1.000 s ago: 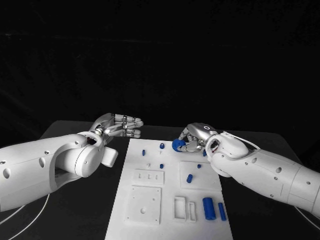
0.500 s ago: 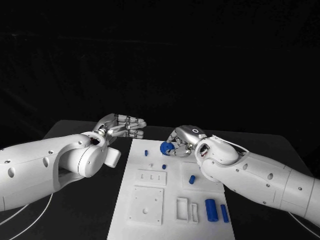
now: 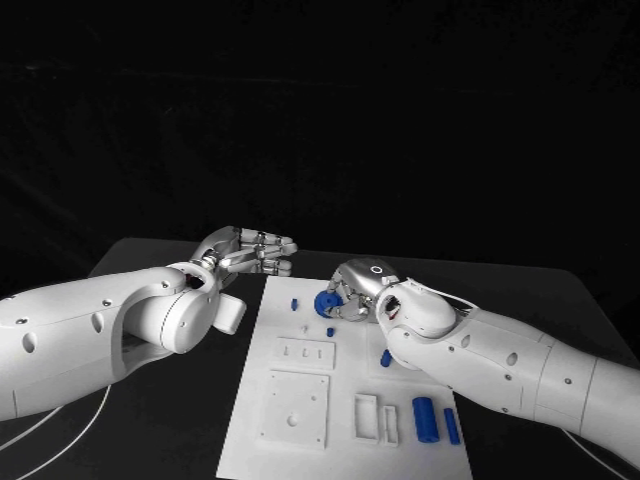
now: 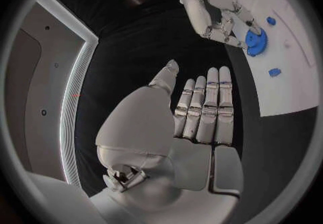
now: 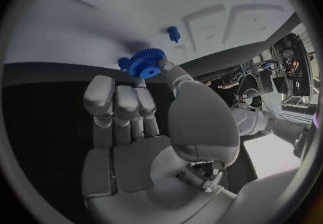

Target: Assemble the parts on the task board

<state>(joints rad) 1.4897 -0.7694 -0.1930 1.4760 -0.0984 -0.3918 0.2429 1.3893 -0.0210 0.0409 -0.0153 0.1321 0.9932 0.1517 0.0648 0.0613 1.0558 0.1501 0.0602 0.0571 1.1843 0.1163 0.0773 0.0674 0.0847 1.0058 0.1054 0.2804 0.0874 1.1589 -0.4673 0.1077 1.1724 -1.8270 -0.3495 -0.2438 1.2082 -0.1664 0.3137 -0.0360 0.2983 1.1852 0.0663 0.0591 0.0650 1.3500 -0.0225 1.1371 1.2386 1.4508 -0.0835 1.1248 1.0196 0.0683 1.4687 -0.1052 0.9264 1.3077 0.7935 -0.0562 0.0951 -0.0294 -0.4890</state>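
My right hand (image 3: 356, 290) sits a little right of the frame's centre, over the far end of the white task board (image 3: 299, 420), and its fingers (image 5: 120, 103) pinch a blue gear (image 3: 327, 303) at their tips. The gear hangs just above the board's upper part, close to a small blue peg (image 3: 293, 302) that stands to its left in the frame. My left hand (image 3: 248, 250) hovers left of centre over the black worktop (image 3: 162, 270), just off the board's far left corner; its fingers (image 4: 205, 111) lie straight and side by side, holding nothing. Toward the lower right of the frame, more blue parts (image 3: 421, 418) lie on the board's near right side.
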